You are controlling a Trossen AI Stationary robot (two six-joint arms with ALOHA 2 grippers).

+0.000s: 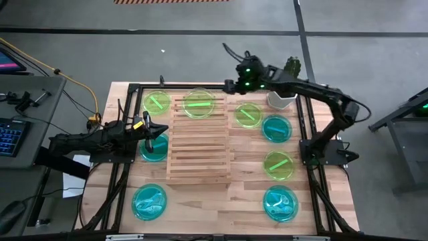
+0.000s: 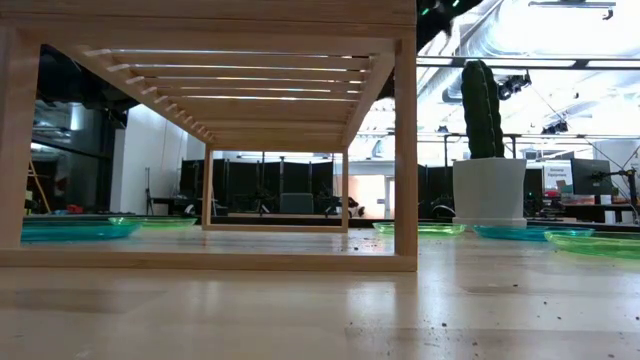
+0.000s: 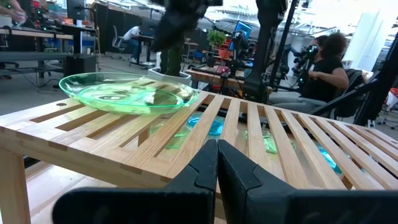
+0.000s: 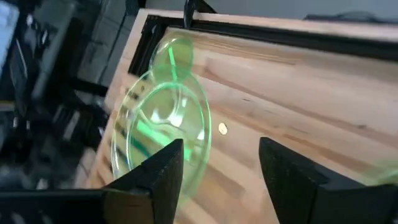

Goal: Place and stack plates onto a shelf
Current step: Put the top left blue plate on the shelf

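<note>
Plates, lime green and cyan, lie flat across the tabletop (image 1: 227,201) on both sides of the shelf (image 1: 199,150), a slatted wooden rack at its centre. One green plate (image 1: 198,104) sits on the shelf's far edge. The right gripper (image 1: 235,82) hangs beside it near the table's far edge, fingers spread, holding nothing. The left gripper (image 1: 155,130) waits by the shelf's left edge, fingers shut and empty, over a cyan plate (image 1: 153,148).

The plates look thin, light, stiff and probably slick; a pinch on the raised rim seems the surest hold. Most slats lie bare, leaving plenty of landing room. A white pot (image 1: 281,100) crowds the far right corner.
</note>
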